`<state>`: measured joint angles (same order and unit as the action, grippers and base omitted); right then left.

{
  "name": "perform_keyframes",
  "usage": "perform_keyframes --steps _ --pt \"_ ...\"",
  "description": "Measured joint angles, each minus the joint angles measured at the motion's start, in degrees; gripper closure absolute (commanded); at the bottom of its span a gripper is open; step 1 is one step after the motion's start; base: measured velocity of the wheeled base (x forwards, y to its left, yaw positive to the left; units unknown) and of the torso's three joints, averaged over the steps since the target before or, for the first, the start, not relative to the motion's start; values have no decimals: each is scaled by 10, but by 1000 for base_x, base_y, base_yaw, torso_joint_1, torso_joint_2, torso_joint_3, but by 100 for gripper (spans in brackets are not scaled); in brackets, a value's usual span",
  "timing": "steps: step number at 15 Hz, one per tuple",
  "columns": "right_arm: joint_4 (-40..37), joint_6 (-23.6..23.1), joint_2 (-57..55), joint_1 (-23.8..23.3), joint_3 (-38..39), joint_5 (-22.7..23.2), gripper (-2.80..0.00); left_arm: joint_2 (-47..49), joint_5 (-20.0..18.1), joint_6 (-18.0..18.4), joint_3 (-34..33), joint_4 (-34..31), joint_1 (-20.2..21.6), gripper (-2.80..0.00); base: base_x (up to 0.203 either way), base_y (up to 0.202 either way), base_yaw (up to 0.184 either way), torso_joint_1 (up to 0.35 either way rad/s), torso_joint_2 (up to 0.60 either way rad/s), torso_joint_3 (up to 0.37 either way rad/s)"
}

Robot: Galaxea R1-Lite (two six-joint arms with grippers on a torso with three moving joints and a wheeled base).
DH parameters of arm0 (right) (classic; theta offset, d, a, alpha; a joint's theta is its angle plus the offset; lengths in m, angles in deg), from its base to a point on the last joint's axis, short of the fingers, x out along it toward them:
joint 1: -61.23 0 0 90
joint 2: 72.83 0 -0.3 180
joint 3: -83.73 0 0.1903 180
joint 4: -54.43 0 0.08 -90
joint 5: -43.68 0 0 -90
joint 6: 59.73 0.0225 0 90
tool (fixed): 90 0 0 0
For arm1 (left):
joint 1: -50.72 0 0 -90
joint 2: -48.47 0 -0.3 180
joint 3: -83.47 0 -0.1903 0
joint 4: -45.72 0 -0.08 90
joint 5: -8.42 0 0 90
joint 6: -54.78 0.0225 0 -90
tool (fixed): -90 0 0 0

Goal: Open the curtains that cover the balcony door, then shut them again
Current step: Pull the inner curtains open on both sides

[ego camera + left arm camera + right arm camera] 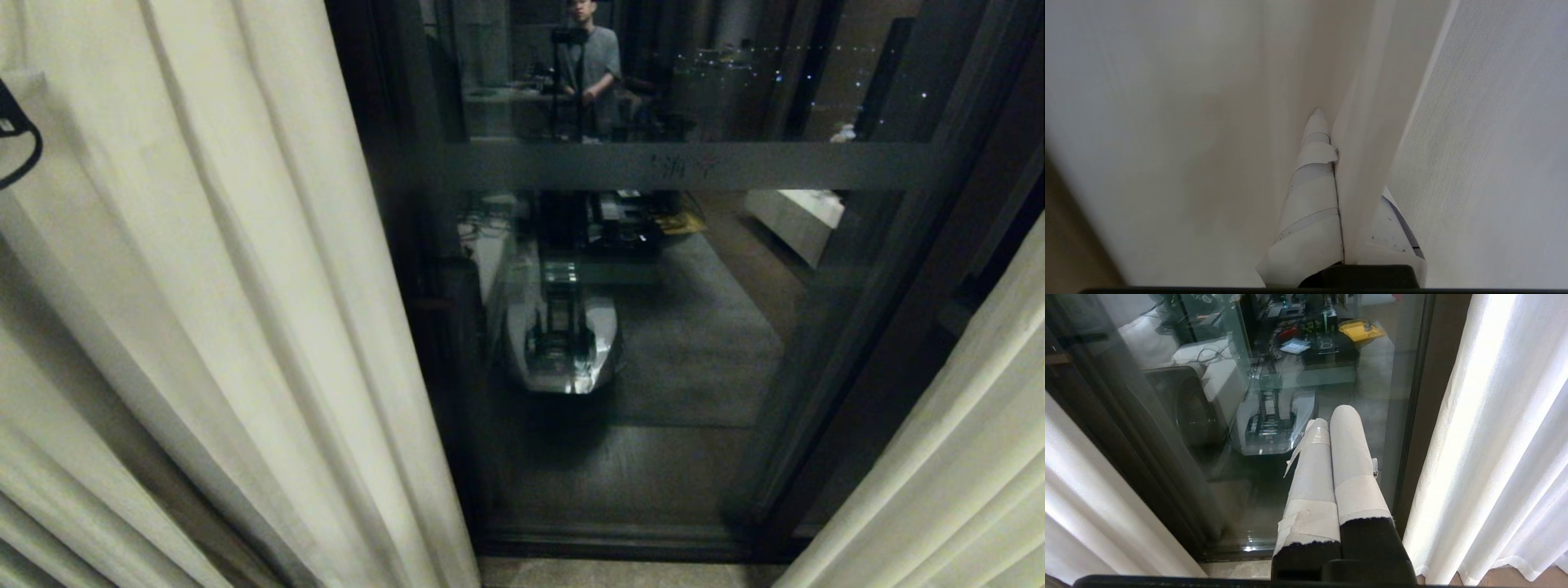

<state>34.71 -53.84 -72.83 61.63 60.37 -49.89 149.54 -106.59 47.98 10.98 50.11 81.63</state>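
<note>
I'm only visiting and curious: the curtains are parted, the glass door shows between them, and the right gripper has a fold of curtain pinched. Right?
Not quite. The left gripper pinches a fold of the left curtain, as the left wrist view shows. The right gripper is shut on nothing, before the balcony door. The curtains are indeed parted.

2 curtains (245,310) hang apart, 1 left, 1 right, before the balcony door (653,327) between them. Left gripper (1331,163) in a left curtain fold; right gripper (1335,449) before the glass.
</note>
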Motion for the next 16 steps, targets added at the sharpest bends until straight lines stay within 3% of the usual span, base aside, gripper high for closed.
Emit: perform_keyframes --steps 8,16 --pt "0 0 0 0 0 0 0 129 -96 -19 107 18 151 0 0 0 0 0 0 0" --pt "0 0 0 0 0 0 0 218 -114 -48 209 18 217 0 0 0 0 0 0 0"
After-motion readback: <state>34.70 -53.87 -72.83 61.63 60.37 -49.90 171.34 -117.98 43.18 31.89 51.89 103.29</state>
